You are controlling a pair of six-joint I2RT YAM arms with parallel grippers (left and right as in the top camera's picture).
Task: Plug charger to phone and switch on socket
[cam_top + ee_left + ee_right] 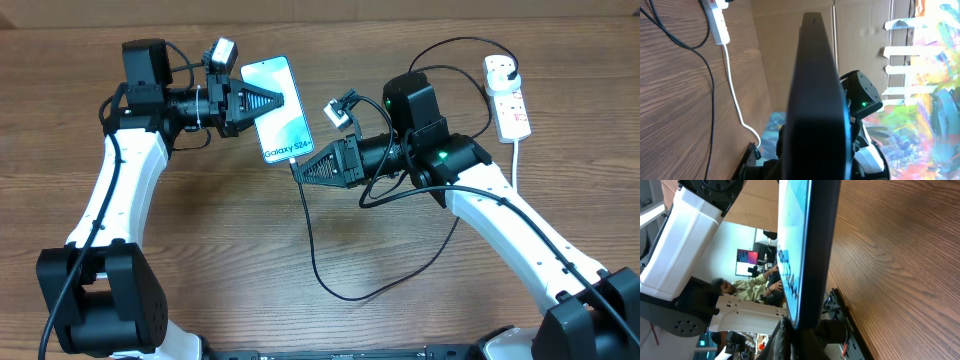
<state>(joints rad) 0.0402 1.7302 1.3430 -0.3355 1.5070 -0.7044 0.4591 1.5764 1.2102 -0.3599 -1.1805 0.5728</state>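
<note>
Over the wood-grain table (250, 270), the left pincer (268, 100) clamps the phone (283, 120) by its side edge. The right pincer (298, 167), closed, apparently pinches the tip of the charger (312, 250) at the phone's lower end. The socket (508, 100) lies far right, with cardboard (770, 50) walling behind.

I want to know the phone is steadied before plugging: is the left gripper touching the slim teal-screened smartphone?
Touching. The overhead view shows the left gripper clamped over the long edge of the slim teal-screened smartphone.

Phone (278, 108): teal screen lit, face up, askew, far centre-left. Charger (308, 225): thin black cable looping near centre, tip at phone's near edge (seating unclear). Socket (506, 95): white block, far right.
</note>
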